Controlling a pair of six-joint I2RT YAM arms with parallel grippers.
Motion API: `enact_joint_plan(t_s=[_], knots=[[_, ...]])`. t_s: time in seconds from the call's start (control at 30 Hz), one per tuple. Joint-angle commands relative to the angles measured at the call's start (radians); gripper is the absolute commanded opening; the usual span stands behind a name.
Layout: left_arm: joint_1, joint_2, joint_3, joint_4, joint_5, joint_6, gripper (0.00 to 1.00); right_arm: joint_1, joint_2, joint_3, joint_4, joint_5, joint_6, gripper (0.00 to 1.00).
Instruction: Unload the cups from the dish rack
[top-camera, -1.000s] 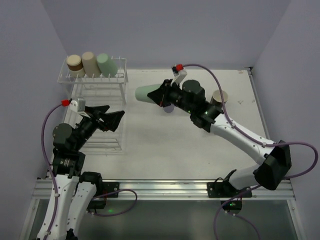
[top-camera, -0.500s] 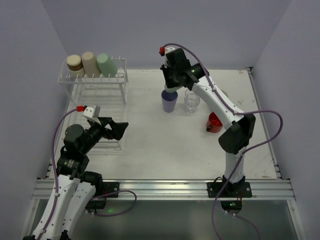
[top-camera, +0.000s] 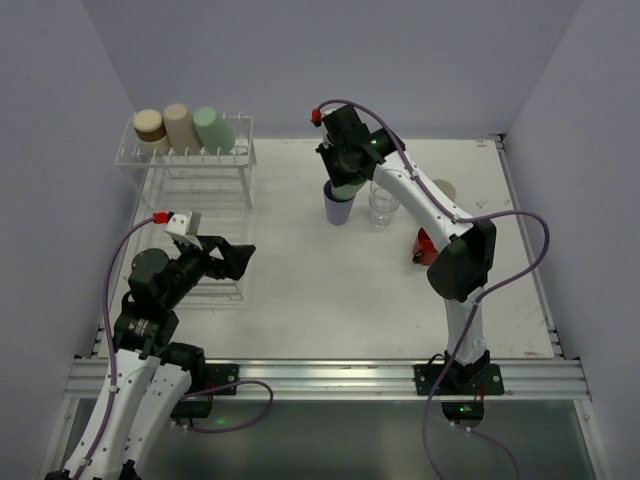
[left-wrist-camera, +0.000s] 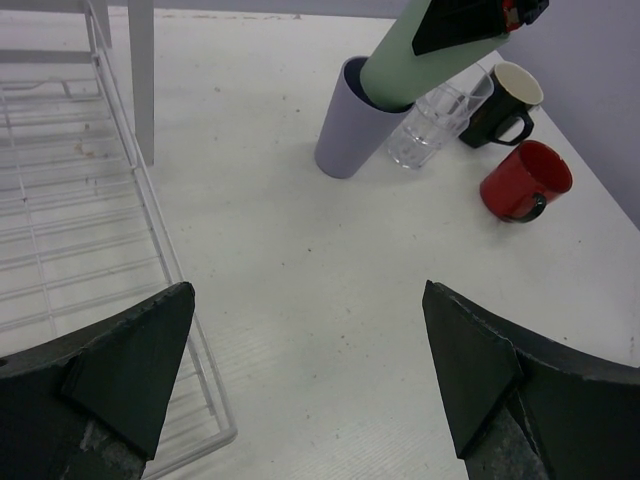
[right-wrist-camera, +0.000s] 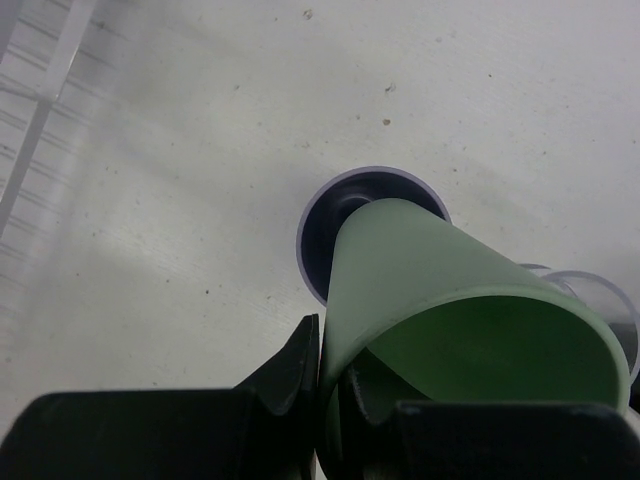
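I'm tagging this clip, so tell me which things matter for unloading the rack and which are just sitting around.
Job: dish rack; brown cup, beige cup and racked green cup on its shelf; held green cup in the right gripper, its base in the purple cup.
Sitting around: clear glass, red mug, black mug, already on the table.

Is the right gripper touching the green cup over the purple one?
Touching. The right wrist view shows the right gripper pinching the wall of the green cup, one finger inside, one outside.
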Motion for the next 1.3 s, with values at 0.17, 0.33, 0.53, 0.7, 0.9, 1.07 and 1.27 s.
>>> enact_joint_plan(t_s=[0.17,0.33,0.53,0.7,0.9,1.07,1.27], knots=[[-0.004,-0.003,0.033,-0.006,-0.053,0.028,1.00,0.017,0.099,0.037,-0.007,-0.047,-0.064,0.03],[-0.004,-0.021,0.039,0.027,-0.117,0.013,1.00,0.020,0.094,0.040,0.027,-0.038,-0.063,0.25],[-0.005,0.075,0.148,0.026,-0.180,-0.026,1.00,0.023,-0.008,0.019,0.116,-0.037,-0.041,0.65],[-0.004,0.203,0.382,-0.003,-0.275,-0.040,1.00,0.038,-0.148,-0.082,0.237,-0.067,-0.012,0.78],[-0.004,0.440,0.692,-0.034,-0.354,-0.063,1.00,0.046,-0.511,-0.539,0.554,-0.197,0.074,0.78],[-0.004,0.695,0.929,-0.078,-0.413,-0.029,0.99,0.048,-0.748,-0.850,0.735,-0.240,0.137,0.77],[-0.004,0.908,1.101,-0.100,-0.487,0.002,0.91,0.045,-0.792,-0.923,0.760,-0.228,0.140,0.76]])
